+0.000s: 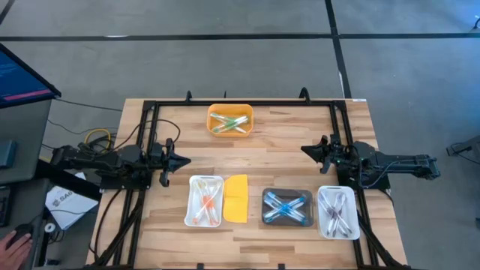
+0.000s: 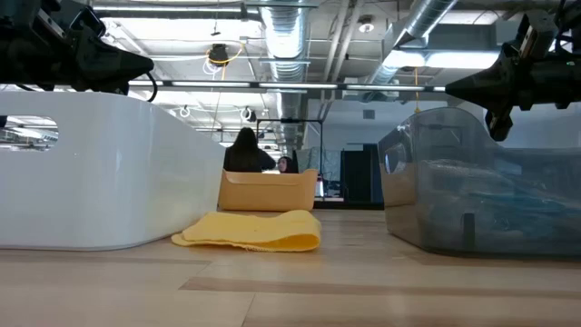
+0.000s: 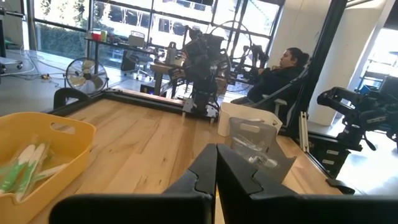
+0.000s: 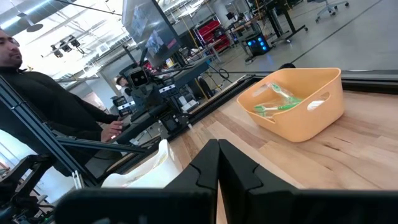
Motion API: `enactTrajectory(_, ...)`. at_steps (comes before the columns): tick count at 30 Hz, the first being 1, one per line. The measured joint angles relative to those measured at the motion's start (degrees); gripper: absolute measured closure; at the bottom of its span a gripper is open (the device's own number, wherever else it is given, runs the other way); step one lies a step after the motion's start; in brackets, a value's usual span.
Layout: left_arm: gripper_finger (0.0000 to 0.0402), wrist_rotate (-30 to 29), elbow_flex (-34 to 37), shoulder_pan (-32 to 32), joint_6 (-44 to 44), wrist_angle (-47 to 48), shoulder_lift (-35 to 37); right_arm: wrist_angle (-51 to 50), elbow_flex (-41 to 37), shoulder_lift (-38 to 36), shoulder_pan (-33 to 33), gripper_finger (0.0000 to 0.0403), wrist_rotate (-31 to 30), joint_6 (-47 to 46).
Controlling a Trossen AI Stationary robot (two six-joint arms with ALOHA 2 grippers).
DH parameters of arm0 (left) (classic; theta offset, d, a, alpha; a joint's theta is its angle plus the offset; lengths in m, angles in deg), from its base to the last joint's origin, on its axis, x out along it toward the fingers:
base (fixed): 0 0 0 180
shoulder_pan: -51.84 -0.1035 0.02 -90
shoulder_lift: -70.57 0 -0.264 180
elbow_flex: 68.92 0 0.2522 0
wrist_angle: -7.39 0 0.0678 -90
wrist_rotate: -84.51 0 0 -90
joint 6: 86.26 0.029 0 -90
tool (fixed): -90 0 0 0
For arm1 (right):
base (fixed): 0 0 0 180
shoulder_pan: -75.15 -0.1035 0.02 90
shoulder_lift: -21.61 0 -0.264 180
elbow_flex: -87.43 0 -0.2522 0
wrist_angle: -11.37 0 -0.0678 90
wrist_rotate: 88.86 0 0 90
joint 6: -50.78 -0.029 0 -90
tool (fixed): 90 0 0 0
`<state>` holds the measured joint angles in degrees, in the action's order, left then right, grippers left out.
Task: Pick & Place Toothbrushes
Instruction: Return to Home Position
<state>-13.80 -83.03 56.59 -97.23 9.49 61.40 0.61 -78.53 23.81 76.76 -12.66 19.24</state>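
Toothbrushes [image 1: 287,206] lie binned; left gripper [image 1: 177,160] at nine o'clock, right gripper [image 1: 307,150] at three, both closed, empty; only parking remains.

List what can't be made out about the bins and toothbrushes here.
1. High view: the toothbrushes in the left white bin overlap and are too small to count.
2. Low view: that bin's opaque wall hides its contents.
3. Low view: the orange bin's front wall hides its contents.
4. Left wrist view: the picture's edge cuts off the orange bin and its green toothbrushes.
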Motion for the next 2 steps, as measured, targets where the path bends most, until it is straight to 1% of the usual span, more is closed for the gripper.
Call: enactTrajectory(2, 0.0401, 0.0, 0.0, 0.0, 0.0, 0.0, 0.0, 0.0, 0.0, 0.0, 0.0, 0.0403, 0.0, 0.0)
